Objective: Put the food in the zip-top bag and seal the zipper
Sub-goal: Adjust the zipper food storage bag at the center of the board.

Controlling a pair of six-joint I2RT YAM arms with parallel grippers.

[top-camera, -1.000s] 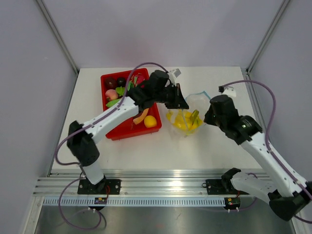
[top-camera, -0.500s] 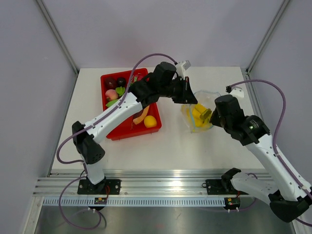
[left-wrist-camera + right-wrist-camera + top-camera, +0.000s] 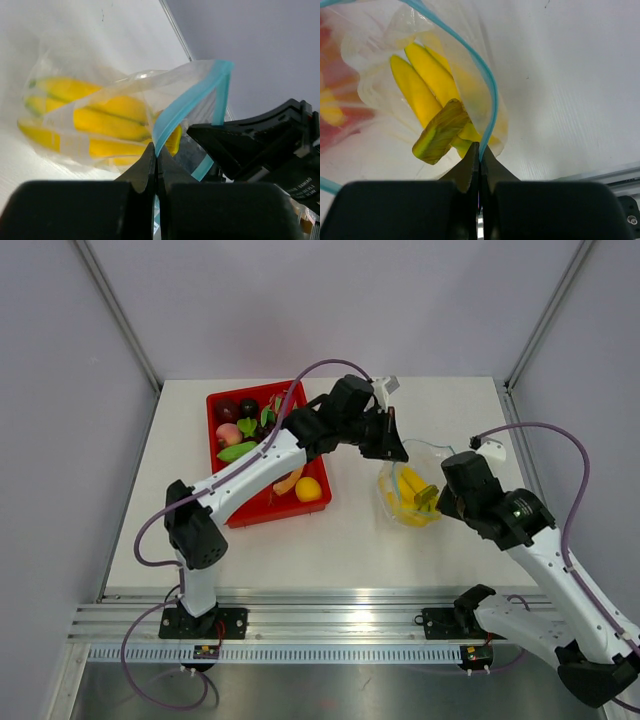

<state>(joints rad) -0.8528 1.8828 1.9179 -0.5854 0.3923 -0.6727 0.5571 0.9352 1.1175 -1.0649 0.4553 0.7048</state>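
The clear zip-top bag (image 3: 408, 485) hangs between my two grippers right of the tray, with the yellow banana bunch (image 3: 412, 490) inside. My left gripper (image 3: 388, 447) is shut on the bag's blue-teal zipper (image 3: 187, 102) at its far-left rim. My right gripper (image 3: 437, 498) is shut on the zipper (image 3: 487, 85) at the opposite rim. The bananas (image 3: 95, 122) show through the bag in the left wrist view, and in the right wrist view (image 3: 427, 82) with their greenish stem end. The bag mouth stands open. More food (image 3: 308, 489) lies in the tray.
The red rectangular tray (image 3: 222, 511) sits at the left-centre of the white table (image 3: 340, 545), holding dark red fruits (image 3: 227, 409), green pieces (image 3: 236, 451), an orange slice (image 3: 289, 480) and a citrus. An aluminium rail (image 3: 330, 620) runs along the near edge.
Both grippers have carried the bag with the bananas to the right and slightly nearer. The left arm has stretched further right; the right arm has drawn back to the right.
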